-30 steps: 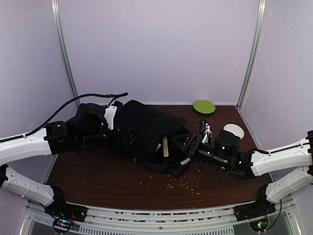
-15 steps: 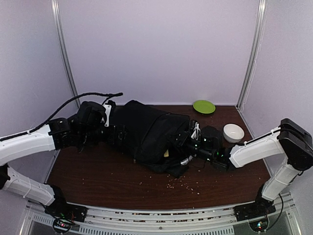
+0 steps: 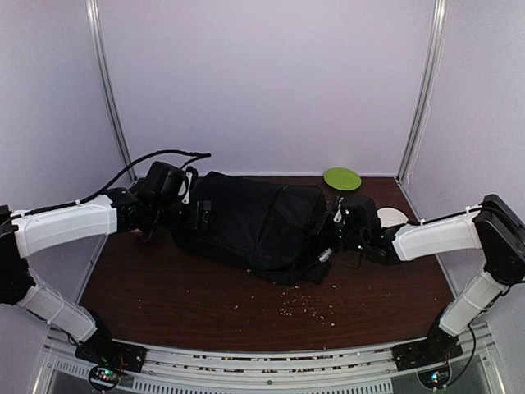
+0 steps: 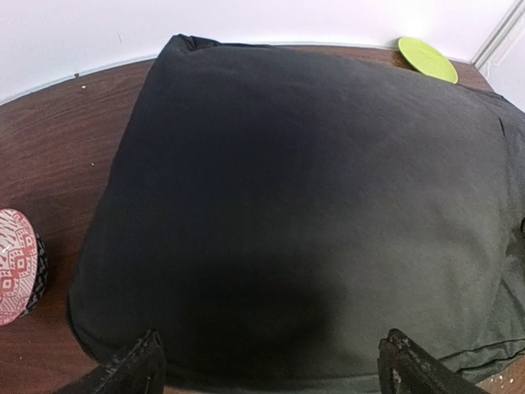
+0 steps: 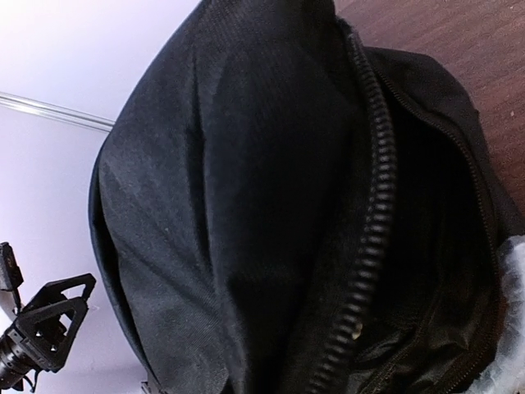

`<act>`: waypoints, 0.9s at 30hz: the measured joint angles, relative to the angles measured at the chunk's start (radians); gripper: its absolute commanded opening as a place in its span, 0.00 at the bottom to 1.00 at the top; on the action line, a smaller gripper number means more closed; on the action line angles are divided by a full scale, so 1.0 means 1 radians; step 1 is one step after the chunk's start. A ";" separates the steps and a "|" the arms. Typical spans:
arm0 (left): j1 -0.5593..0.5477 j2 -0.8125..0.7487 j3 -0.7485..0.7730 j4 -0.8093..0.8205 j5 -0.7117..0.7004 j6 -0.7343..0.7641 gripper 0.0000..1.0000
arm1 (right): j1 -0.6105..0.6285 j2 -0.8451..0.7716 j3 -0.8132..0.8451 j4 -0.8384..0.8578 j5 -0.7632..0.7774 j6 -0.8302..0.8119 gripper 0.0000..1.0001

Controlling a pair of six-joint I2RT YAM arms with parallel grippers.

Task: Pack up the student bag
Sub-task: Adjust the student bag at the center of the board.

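The large black fabric backpack [image 3: 254, 223] lies on its side across the middle of the frame on the dark brown wooden counter [image 3: 164, 287]. The right wrist view shows its coiled zip [image 5: 369, 222] parted. The left hand [image 4: 275, 371] hovers at the bag's left end, its fingers [image 4: 135, 369] spread wide with nothing between them. The right hand [image 3: 328, 236] is at the bag's right end, pressed together; whether it pinches cloth cannot be told. A lime green round plate [image 3: 342, 178] sits at the upper right, and a white bowl [image 3: 394, 215] sits lower right of it.
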 measured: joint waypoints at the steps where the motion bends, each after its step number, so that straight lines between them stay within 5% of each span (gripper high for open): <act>1: 0.009 0.006 0.002 0.006 0.010 -0.001 0.91 | -0.012 -0.001 0.013 -0.031 -0.003 -0.019 0.12; 11: 0.028 0.036 0.015 0.034 0.086 -0.013 0.87 | -0.150 -0.018 0.164 -0.364 -0.001 -0.229 0.60; 16: 0.028 0.003 -0.004 0.046 0.106 -0.026 0.87 | -0.125 -0.156 0.150 -0.455 0.051 -0.285 0.63; 22: 0.028 -0.085 -0.058 0.047 0.101 -0.038 0.87 | -0.075 -0.398 -0.049 -0.462 0.175 -0.253 0.61; 27: 0.028 -0.066 -0.064 0.051 0.098 -0.046 0.87 | -0.083 -0.340 -0.108 -0.492 0.239 -0.231 0.58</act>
